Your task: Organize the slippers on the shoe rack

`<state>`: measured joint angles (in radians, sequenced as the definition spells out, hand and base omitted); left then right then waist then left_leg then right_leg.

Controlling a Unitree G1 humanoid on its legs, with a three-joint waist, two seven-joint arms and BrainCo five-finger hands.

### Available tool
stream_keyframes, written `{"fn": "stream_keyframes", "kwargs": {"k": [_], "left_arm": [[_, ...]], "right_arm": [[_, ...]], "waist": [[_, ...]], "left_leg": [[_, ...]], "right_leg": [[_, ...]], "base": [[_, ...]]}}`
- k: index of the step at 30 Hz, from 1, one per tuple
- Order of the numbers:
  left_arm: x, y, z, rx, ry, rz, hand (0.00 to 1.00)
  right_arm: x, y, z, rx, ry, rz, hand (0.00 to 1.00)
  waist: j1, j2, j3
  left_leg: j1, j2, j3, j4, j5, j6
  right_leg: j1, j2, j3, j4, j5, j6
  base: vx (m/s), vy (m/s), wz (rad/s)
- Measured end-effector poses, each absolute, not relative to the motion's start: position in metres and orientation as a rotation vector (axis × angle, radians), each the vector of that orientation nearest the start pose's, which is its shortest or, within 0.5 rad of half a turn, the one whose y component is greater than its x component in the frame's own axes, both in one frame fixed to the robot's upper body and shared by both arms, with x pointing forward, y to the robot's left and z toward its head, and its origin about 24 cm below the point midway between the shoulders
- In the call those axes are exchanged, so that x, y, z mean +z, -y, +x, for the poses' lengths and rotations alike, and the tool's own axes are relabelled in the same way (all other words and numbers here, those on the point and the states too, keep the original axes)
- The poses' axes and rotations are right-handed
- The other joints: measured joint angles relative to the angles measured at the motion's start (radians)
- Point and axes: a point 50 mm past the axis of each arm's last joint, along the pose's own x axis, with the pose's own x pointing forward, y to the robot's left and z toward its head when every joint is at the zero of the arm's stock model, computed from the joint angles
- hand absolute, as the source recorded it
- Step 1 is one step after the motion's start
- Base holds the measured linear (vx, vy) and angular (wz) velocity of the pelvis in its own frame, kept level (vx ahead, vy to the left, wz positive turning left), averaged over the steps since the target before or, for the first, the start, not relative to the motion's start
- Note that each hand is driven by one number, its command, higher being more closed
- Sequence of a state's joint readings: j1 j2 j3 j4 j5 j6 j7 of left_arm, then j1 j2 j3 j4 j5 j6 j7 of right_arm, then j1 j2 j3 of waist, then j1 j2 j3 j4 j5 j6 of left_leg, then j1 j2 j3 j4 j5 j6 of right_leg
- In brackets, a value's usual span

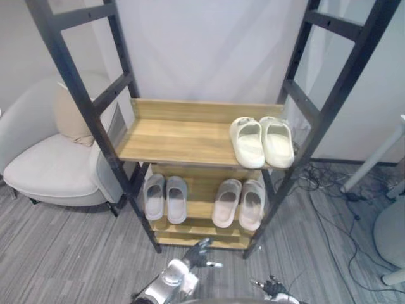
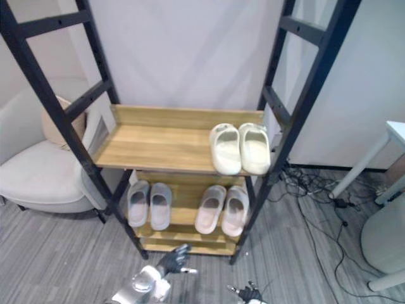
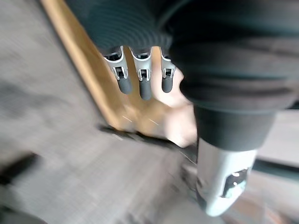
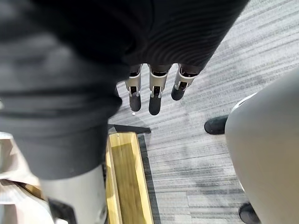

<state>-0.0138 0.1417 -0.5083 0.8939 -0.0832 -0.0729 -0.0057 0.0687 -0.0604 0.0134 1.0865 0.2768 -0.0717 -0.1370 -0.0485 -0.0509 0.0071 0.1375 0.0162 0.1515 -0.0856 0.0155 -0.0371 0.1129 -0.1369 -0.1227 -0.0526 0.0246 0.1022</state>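
**Both hands empty in front of a stocked shoe rack**

The robot's left hand (image 1: 199, 253) hangs low with its fingers (image 3: 145, 86) straight and loosely spread, gripping nothing. Just ahead of their dark tips lies the lowest wooden board (image 1: 202, 239) of the shoe rack (image 1: 177, 136). The right hand (image 1: 272, 288) is lower and further back from the rack, beside the left. Its fingers (image 4: 155, 100) are also straight and relaxed over the grey carpet (image 1: 63, 253), and it is likewise empty.

All the slippers are on the shelves, well ahead of and above both hands. A cream pair (image 1: 261, 140) lies side by side on the upper shelf, on the right hand's side, with the rest of that shelf bare. On the shelf beneath it, a grey pair (image 1: 165, 197) sits ahead and to the left of the left hand. A pale pinkish pair (image 1: 239, 203) lies next to it, ahead of the gap between the two hands.

Far out to the left hand's side, a light armchair (image 1: 50, 164) with a beige cushion (image 1: 71, 117) stands against the rack's black frame.
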Motion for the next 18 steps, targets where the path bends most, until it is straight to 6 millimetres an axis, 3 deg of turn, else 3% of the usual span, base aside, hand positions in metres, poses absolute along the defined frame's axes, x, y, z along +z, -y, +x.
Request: {"fn": "stream_keyframes", "kwargs": {"k": [5,14,18], "left_arm": [[-0.153,-0.163,0.129,-0.195,-0.968,0.351,0.0],[-0.159,-0.187,0.106,-0.013,-1.053,0.335,0.0],[-0.158,-0.196,0.105,0.056,-1.059,0.303,0.0]], "right_arm": [[-0.165,0.181,0.091,-0.329,-1.091,0.109,0.0],[-0.165,0.184,0.089,-0.342,-1.09,0.11,0.0],[-0.162,0.202,0.078,-0.382,-1.063,0.095,0.0]], "waist": [[0.002,-0.001,0.006],[0.009,0.002,0.009],[0.005,0.009,0.028]], "left_leg": [[0.011,0.004,0.005,0.005,-0.013,-0.008],[0.004,0.006,-0.005,0.004,-0.019,-0.006],[-0.006,0.008,-0.004,0.041,-0.03,-0.012]], "right_leg": [[0.002,0.002,0.011,0.014,-0.02,-0.001],[0.0,0.004,-0.001,0.014,-0.023,0.001],[-0.016,0.002,0.004,0.073,-0.046,-0.007]], "base": [[-0.06,-0.001,-0.04],[-0.01,0.002,0.03],[0.06,0.005,0.0]]}}
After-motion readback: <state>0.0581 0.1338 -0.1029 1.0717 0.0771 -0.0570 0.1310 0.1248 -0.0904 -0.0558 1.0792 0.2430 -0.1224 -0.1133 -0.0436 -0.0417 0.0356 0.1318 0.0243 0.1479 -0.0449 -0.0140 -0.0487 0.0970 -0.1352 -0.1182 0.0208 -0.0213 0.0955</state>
